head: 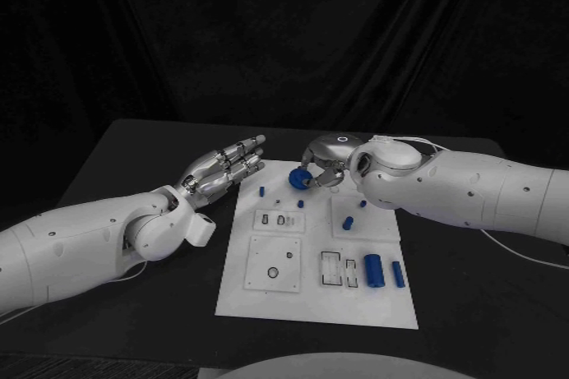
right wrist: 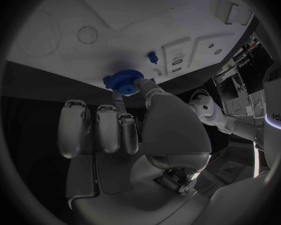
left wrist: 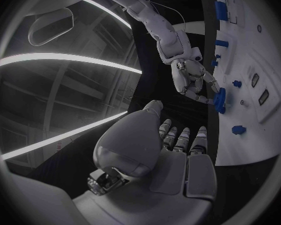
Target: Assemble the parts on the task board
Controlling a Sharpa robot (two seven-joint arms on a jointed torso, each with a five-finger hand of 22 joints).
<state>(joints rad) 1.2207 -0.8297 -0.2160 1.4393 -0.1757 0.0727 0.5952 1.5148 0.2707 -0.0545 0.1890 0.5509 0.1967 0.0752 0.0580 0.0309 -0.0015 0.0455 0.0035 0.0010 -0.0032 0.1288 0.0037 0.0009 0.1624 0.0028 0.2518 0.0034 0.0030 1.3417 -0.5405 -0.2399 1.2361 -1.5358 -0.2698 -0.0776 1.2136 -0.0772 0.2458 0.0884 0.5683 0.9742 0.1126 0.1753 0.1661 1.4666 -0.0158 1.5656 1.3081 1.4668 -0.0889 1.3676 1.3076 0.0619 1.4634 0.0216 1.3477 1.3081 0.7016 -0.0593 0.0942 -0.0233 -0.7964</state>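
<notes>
Right wrist view: a blue gear [right wrist: 123, 80] is pinched at the fingertips of the right hand [right wrist: 137, 130], over the far edge of the task board [right wrist: 65, 15]. So light a hold could let it tilt or drop if lowered askew. Beyond, the left hand [head: 223, 170] is held open, holding nothing.
</notes>
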